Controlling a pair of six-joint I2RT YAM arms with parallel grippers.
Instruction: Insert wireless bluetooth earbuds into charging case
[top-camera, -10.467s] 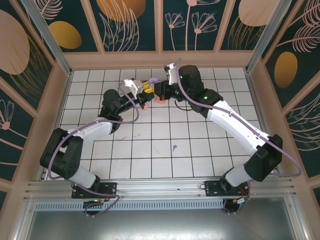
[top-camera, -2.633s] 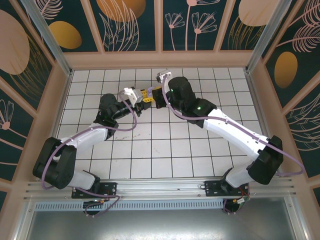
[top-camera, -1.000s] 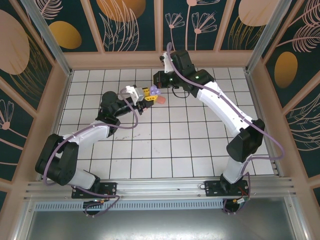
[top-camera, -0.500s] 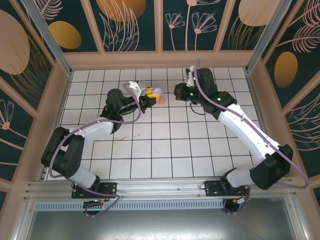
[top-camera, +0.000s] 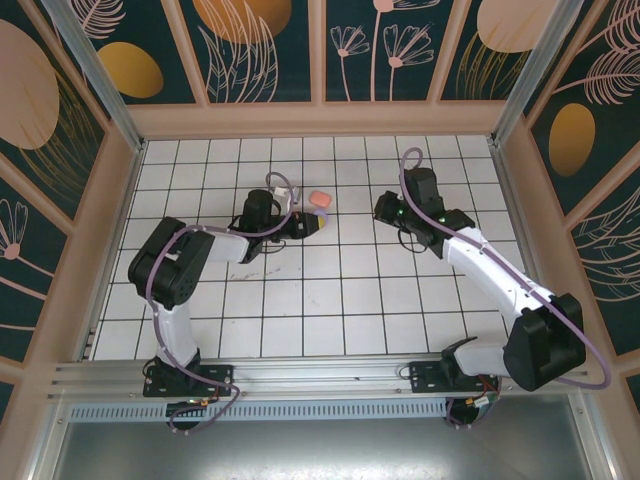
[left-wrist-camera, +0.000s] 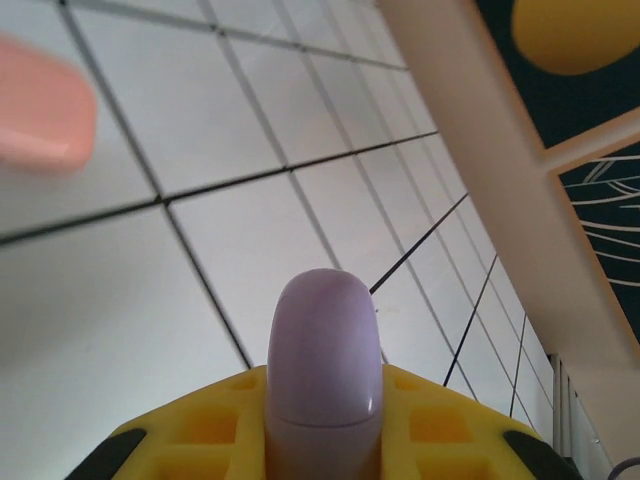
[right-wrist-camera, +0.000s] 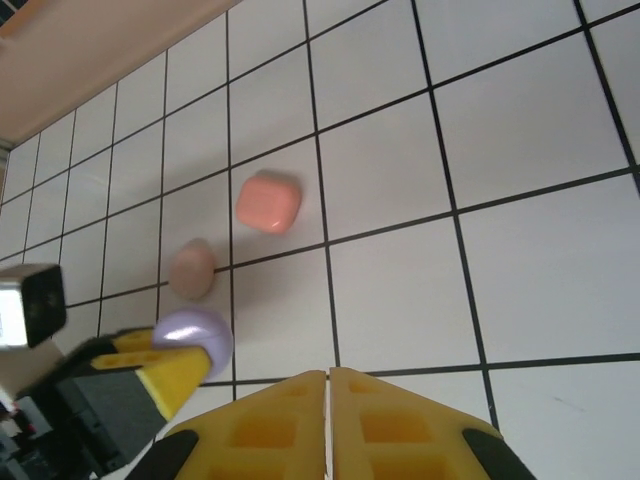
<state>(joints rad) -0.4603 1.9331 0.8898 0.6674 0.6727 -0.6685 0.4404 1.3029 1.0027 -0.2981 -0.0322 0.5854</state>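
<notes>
The left gripper (left-wrist-camera: 325, 405) is clamped on the purple case (left-wrist-camera: 325, 345), lid shut, over the table (right-wrist-camera: 520, 130). Near it lie the pink case (right-wrist-camera: 190, 270) and salmon case (right-wrist-camera: 268, 202), both closed (whether earbuds sit inside, I cannot tell). The right gripper (right-wrist-camera: 328, 385) is well apart, fingers together, empty. The task looks nearly done, with the purple case left to set down.

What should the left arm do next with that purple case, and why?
Probably set the purple case down on the table beside the orange case and pink case, then open. The left gripper is shut on it, its lid looks closed, and the right gripper is shut, empty and well apart, so nothing more seems due in hand.
</notes>
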